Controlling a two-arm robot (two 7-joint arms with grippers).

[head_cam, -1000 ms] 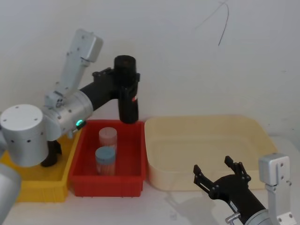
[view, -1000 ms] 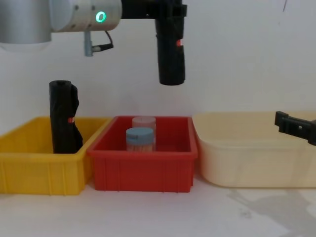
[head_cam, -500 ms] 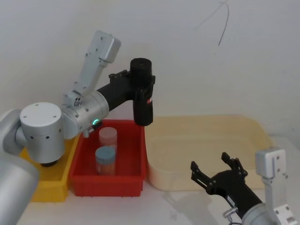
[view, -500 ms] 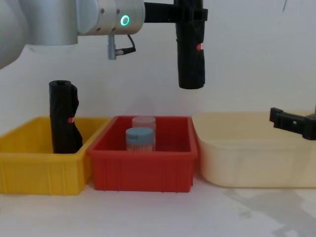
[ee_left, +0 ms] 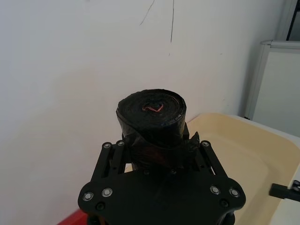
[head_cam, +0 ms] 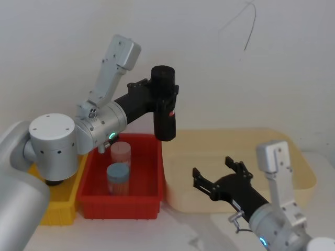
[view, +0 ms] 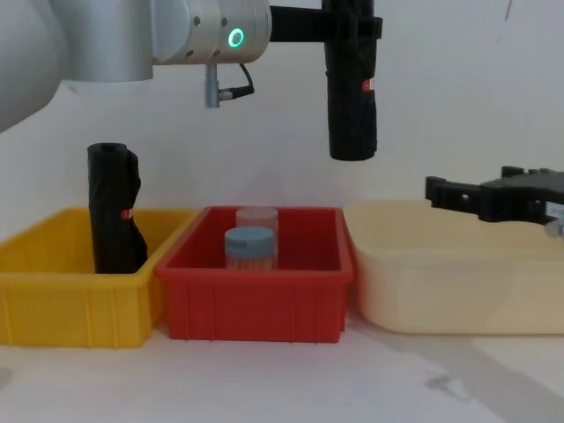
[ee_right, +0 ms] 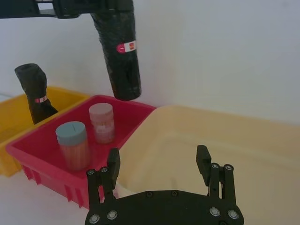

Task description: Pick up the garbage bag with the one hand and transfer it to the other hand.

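The left arm [head_cam: 52,144] was built of thick silver cylinders, one joint bearing a green glowing ring [view: 236,38] with a small silver plug [view: 211,84] under it, and a pale grey boxy link [head_cam: 114,65] rose behind. The left gripper [ee_left: 159,140] was slim and black, its flat plate dotted with silver screws [ee_left: 107,192]. The right arm's silver joint [head_cam: 280,230] carried a bluish ring [head_cam: 261,241], a pale grey block [head_cam: 276,167] and a grey looping cable [head_cam: 235,218]. The right gripper [ee_right: 158,161] was black too, with paired screw heads beside each finger.

The head camera looks down from above, the chest camera looks level across the surface [view: 264,379], and both share the red bin [view: 256,304] with the right wrist camera.
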